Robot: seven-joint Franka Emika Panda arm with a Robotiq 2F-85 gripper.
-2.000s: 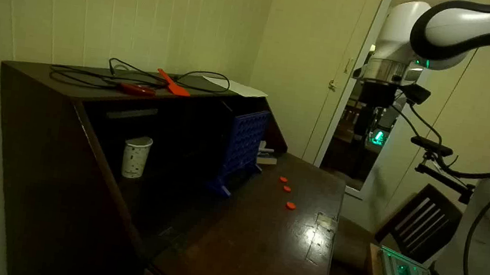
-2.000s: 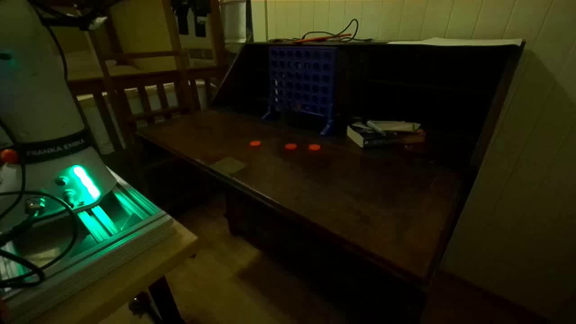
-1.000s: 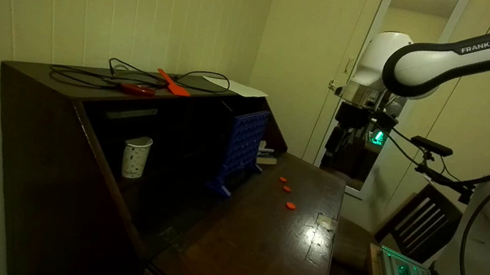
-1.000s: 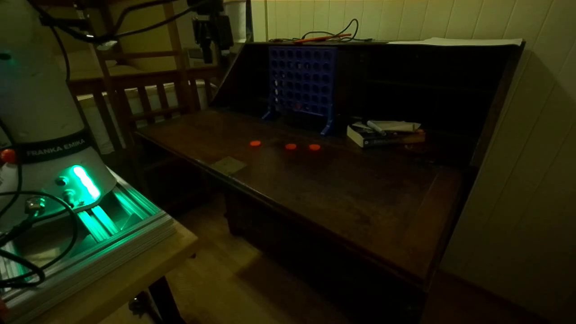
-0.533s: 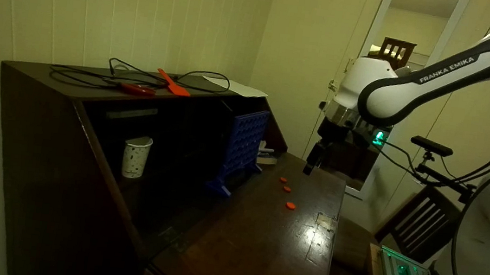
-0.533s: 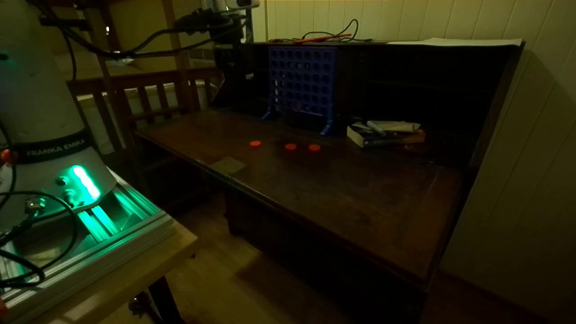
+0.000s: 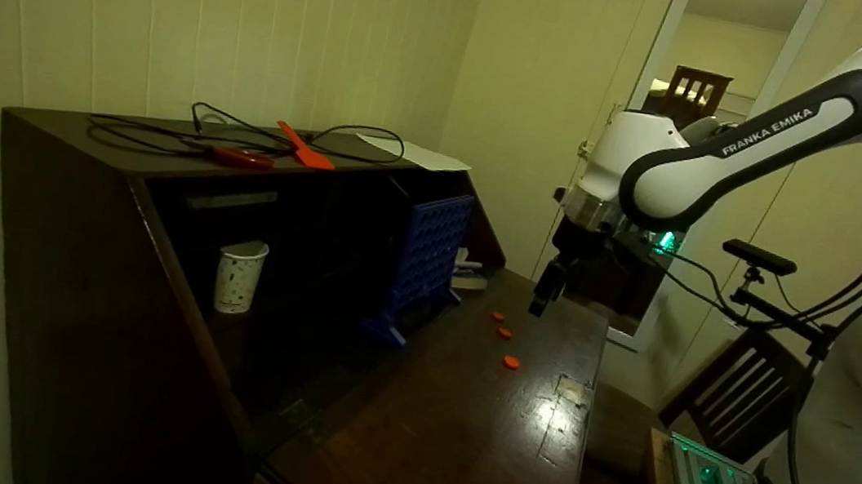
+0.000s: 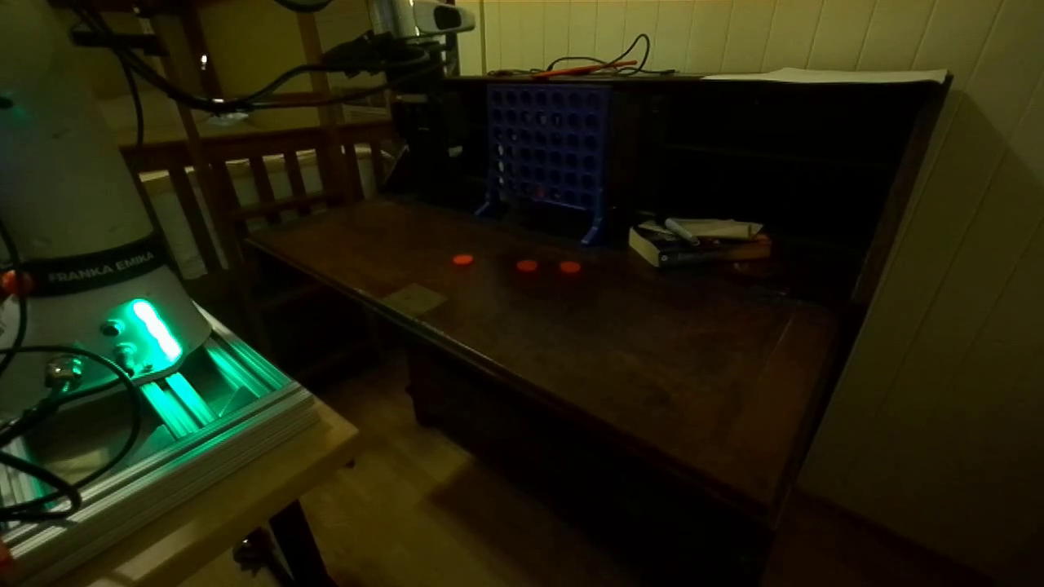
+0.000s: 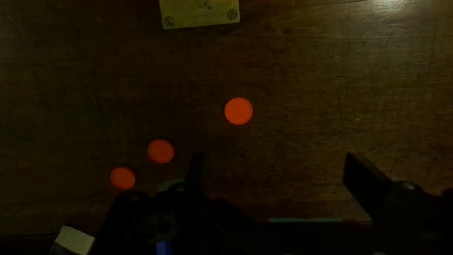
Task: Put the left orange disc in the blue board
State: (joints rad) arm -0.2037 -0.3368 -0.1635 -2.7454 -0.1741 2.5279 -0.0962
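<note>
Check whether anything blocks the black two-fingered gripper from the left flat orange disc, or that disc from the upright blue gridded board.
Nothing visible stands between the black gripper and the left orange disc, or between disc and blue board; the middle disc and right disc lie off that route.

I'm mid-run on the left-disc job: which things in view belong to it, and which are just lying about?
For the job:
left orange disc, leftmost of three in an exterior view
blue board
pincer, open

Just lying about:
middle orange disc
right orange disc
speckled cup
red spatula
sheet of paper
book
</note>
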